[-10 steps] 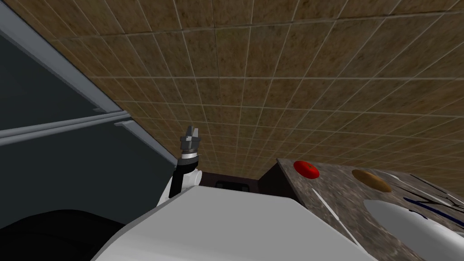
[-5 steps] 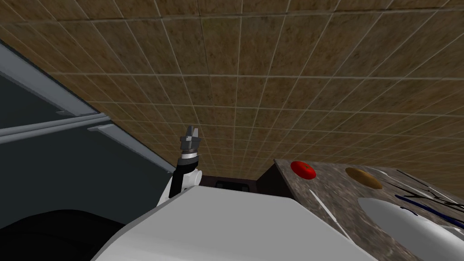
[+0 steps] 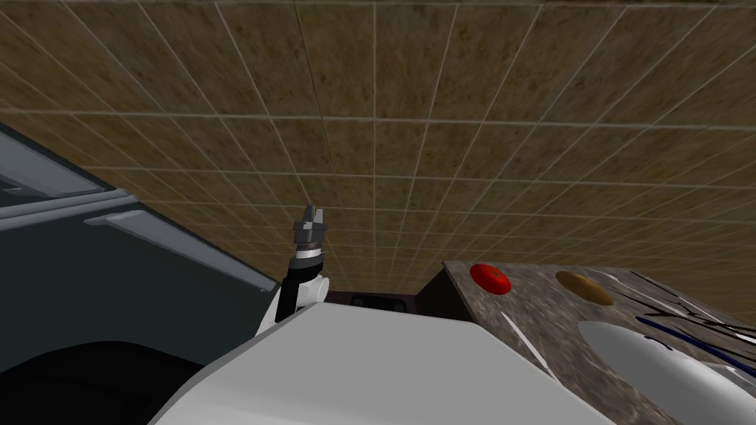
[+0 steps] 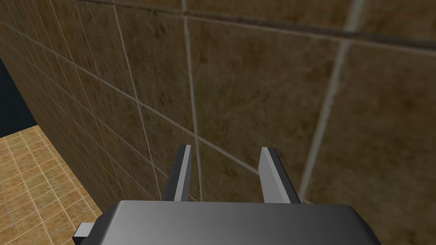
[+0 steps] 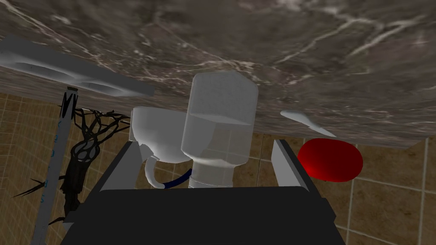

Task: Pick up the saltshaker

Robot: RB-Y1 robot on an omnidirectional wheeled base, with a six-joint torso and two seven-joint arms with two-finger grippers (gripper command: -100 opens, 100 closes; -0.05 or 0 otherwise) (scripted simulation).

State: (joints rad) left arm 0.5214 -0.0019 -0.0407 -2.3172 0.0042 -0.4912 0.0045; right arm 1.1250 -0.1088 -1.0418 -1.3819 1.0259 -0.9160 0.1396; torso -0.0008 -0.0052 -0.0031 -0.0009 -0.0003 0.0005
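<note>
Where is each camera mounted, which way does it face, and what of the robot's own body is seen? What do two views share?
Head view: on the head, looking down and forward at a brown tiled wall and a marble counter; the left gripper shows.
Left wrist view: on the left hand, facing that wall; its own fingers stand open.
Right wrist view: on the right hand, facing the saltshaker on the counter, the right gripper open around it.
Shared: the tomato and counter, in head and right wrist views.
</note>
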